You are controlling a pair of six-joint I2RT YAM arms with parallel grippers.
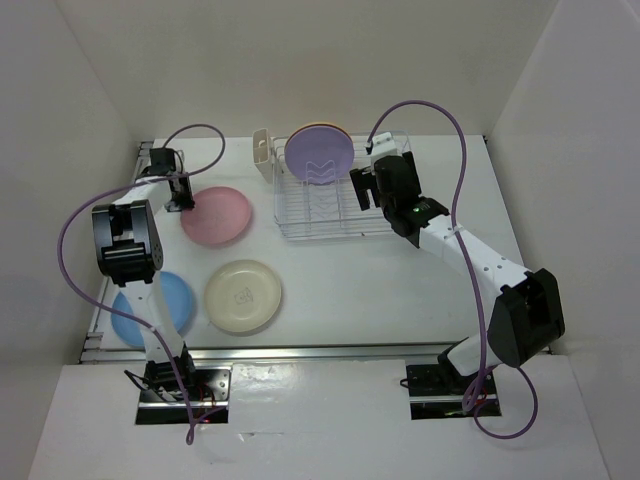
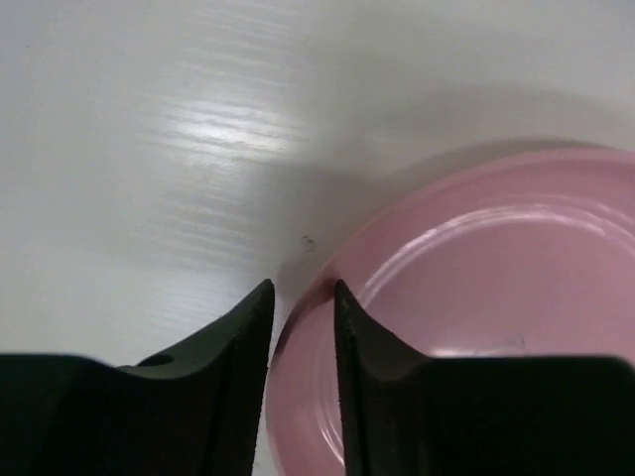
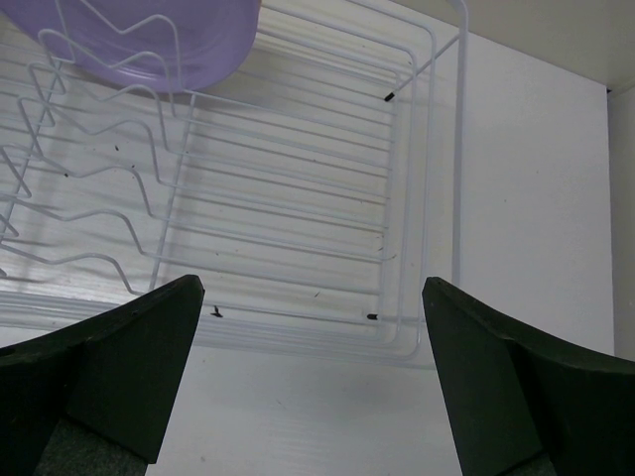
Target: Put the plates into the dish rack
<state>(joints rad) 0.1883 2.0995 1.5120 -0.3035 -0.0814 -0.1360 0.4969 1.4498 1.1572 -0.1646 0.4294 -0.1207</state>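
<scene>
The pink plate [image 1: 216,214] lies flat on the table at the left. My left gripper [image 1: 181,197] is at its left rim. In the left wrist view my left gripper [image 2: 303,288] straddles the rim of the pink plate [image 2: 496,268], one finger outside and one inside, closed narrowly on it. The dish rack [image 1: 330,212] stands at the back with the lavender plate [image 1: 318,155] upright in it and the orange plate [image 1: 322,128] just behind. My right gripper [image 1: 361,190] hangs open and empty over the rack's right side [image 3: 315,288]. The cream plate [image 1: 243,296] and blue plate [image 1: 170,300] lie at the front left.
A white cutlery cup [image 1: 263,152] sits at the rack's left end. The left arm's body [image 1: 125,240] covers part of the blue plate. White walls enclose the table on three sides. In the right wrist view the rack's wire prongs [image 3: 149,198] lie at the upper left.
</scene>
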